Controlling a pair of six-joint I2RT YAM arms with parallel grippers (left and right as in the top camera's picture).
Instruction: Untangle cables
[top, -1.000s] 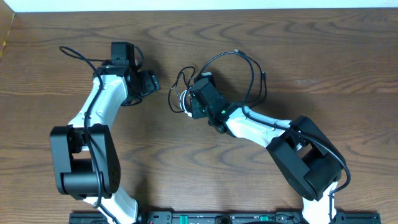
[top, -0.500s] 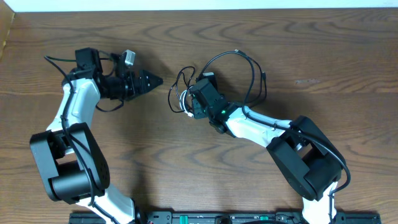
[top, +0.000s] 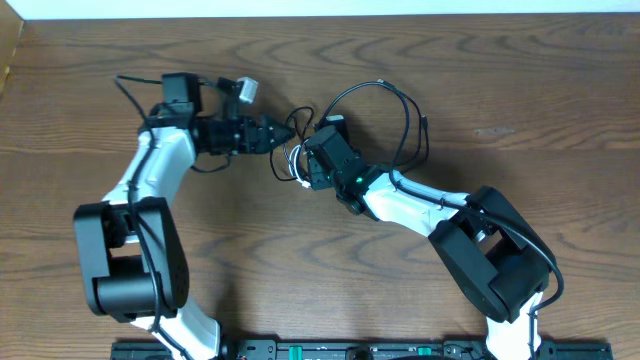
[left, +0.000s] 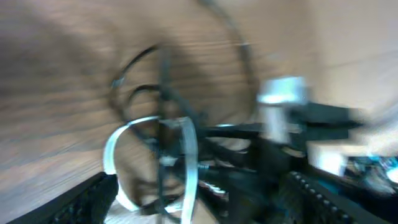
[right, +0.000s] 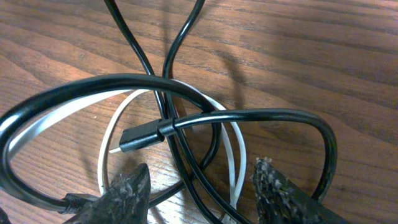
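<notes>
1. Black cable (right: 261, 114): thin, glossy, round, looped over itself several times. From overhead, its visible loops arc out from the tangle between 8 and 12 o'clock.
2. Plug (right: 140, 137): the black cable's end, lying flat at the tangle's centre and pointing toward 8 o'clock, with a black strand crossing its base.
3. White cable (right: 239, 155): flat and coiled in a small loop, mostly beneath black strands. From overhead it sits at the tangle's 5 o'clock side.
</notes>
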